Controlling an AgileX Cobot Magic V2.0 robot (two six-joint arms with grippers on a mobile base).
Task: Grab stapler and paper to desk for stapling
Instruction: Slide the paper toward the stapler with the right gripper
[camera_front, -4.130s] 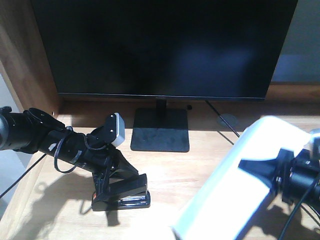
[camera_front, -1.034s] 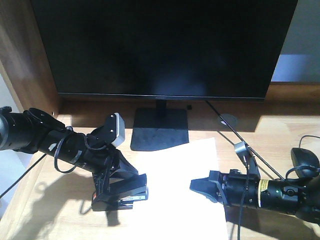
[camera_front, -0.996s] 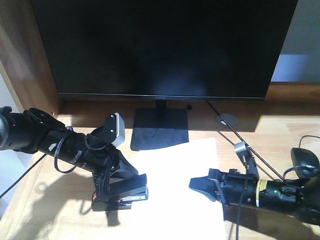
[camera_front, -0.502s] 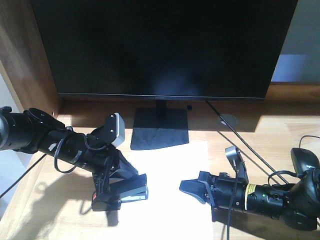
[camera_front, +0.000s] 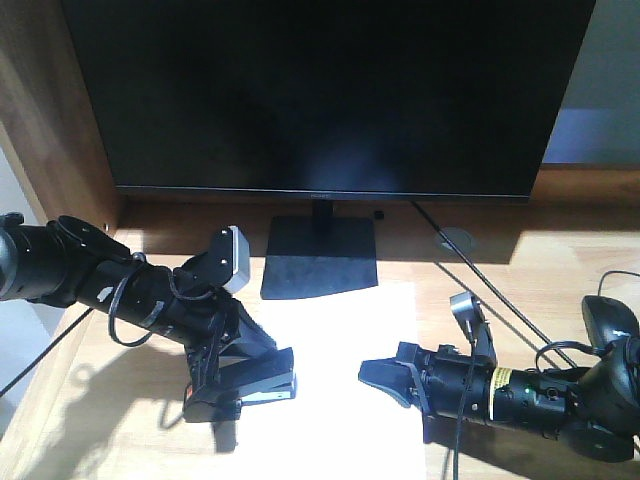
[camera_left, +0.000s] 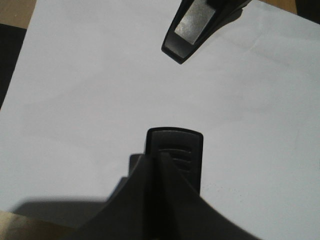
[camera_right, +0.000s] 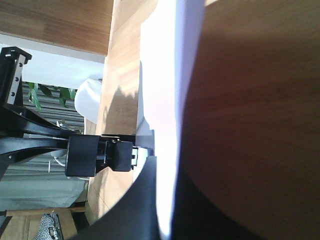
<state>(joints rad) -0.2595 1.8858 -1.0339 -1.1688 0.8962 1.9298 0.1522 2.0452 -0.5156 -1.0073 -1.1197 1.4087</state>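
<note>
On the left of the front view, the left gripper (camera_front: 232, 352) is clamped on the stapler (camera_front: 250, 385), which sits on the desk (camera_front: 120, 420) at the paper's (camera_front: 335, 370) left edge. The stapler's long axis runs left to right, with its nose toward the sheet; its body is black on black, so its outline against the fingers is hard to make out. The paper lies flat on the desk in front of the monitor stand (camera_front: 320, 262), and its near edge is cut off by the frame. To the right, the right gripper (camera_front: 385, 380) lies low over the sheet, pointing left toward the stapler. Its jaws stand nearly together, but whether they pinch the paper cannot be told. The right wrist view shows the sheet edge-on and also shows the left gripper, the desk and the room beyond. A mouse (camera_front: 608, 318) sits at far right, partly hidden.
</note>
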